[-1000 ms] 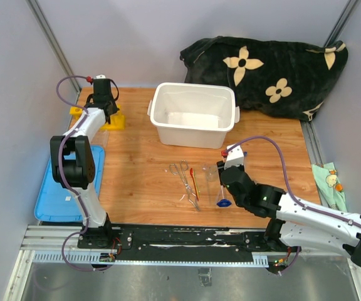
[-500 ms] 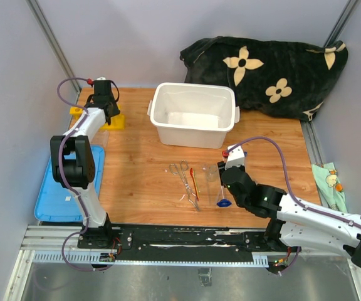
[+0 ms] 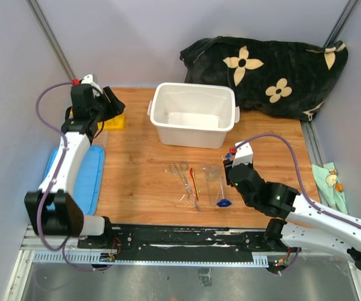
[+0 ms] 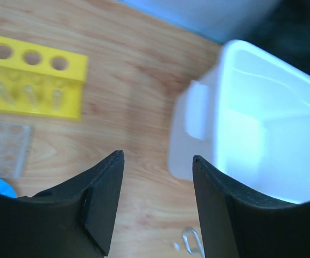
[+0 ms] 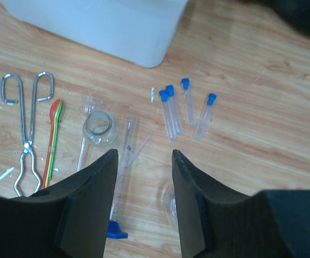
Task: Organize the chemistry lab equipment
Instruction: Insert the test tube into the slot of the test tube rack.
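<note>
**A:** Which step are you on?

**B:** Choosing the next pick, I'd say. My right gripper [image 5: 143, 156] hangs over the loose glassware with its jaws partly apart and nothing between them. Directly under it a graduated cylinder [image 5: 129, 137] lies flat, and a small glass beaker [image 5: 99, 129] sits just beside that. The blue-capped tubes [image 5: 188, 105] lie near, to one side, and the metal tongs [image 5: 26, 129] and red-orange tool [image 5: 53, 140] to the other.

**A:** And the left?

**B:** My left gripper [image 4: 156, 161] is parted too, holding nothing. It sits high at the far left corner, between the yellow tube rack [image 4: 31, 80] and the white bin [image 4: 183, 156].

**A:** What does the next move need?

**B:** A straight drop and a gentle close, since nearly everything lies flat on the table [image 3: 143, 188].

**A:** How do the arms sit?

**B:** The left reaches far forward with its wrist tipped down. The right lies low, coming in from the right.
</note>
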You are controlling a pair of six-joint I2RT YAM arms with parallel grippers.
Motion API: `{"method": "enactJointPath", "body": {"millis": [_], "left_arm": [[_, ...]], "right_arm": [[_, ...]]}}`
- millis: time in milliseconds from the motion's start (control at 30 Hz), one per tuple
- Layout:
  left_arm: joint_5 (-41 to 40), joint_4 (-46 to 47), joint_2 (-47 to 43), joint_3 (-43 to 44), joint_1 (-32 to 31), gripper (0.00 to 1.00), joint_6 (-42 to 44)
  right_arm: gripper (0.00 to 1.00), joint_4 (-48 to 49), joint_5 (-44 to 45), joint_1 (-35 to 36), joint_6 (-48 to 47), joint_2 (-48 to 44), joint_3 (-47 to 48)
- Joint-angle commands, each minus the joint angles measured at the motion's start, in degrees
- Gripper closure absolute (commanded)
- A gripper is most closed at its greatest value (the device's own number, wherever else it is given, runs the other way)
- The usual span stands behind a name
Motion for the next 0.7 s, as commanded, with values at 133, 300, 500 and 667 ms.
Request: {"method": "enactJointPath", "body": {"millis": [133, 300, 500, 667], "left_arm": [[22.38, 5.61, -23.38, -16.86, -2.72, 0.41, -11.50], [22.70, 2.65, -34.96, -23.55, -7.25, 0.41, -13.84], [25.52, -2.30, -42.76, -24.63, -7.68, 0.38, -12.04], [31.24, -3.23, -44.19, -24.31, -7.68, 0.38, -10.88]], "right_arm": [[0.47, -20.48, -7.82, -12.65, 0.99, -0.21, 14.95], [0.45, -25.29, -21.55, -27.19, -2.58, 3.45, 22.07], [0.47, -26.30, -40.29, -45.81, -3.43, 11.42, 26.40], [0.52, -22.28, -48.47, -52.16, -4.12, 22.70, 25.54]]}}
